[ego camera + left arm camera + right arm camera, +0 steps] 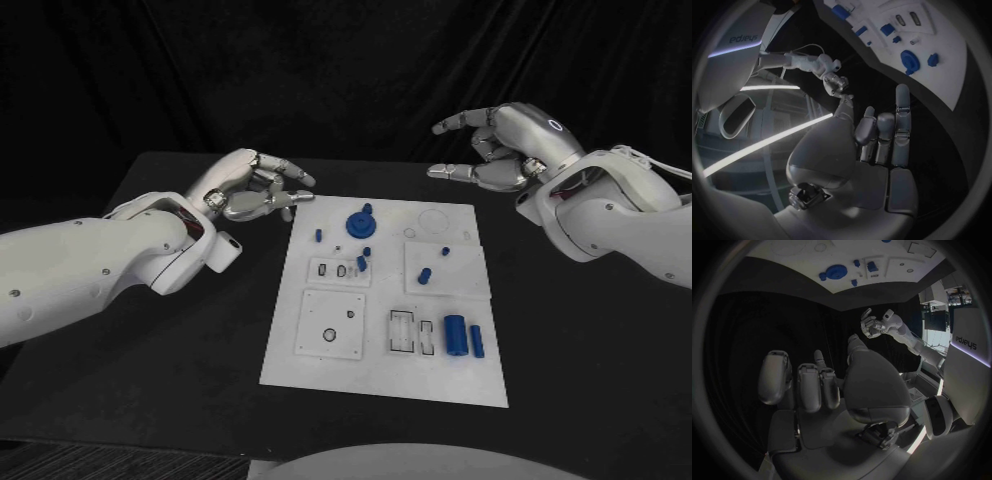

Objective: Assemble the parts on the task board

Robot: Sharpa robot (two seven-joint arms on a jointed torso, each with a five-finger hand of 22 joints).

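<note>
The white task board [329,368] lies in the middle of the black table. On its far part sits a round blue part [361,220] with small blue pieces [364,258] near it. Two blue cylinders [462,336] lie at its near right. My left hand [260,192] hovers just off the board's far left corner, fingers loosely bent, holding nothing. My right hand [498,150] is raised beyond the far right corner, thumb and fingers apart, empty. The left wrist view shows my left hand [879,142] below the board [942,35]. The right wrist view shows my right hand [817,387].
Recessed slots and outlined sockets [411,330] mark the board's near half. Bare black table [159,350] lies on both sides of the board, and a black curtain hangs behind. Each wrist view also catches the other hand [831,75], [876,326].
</note>
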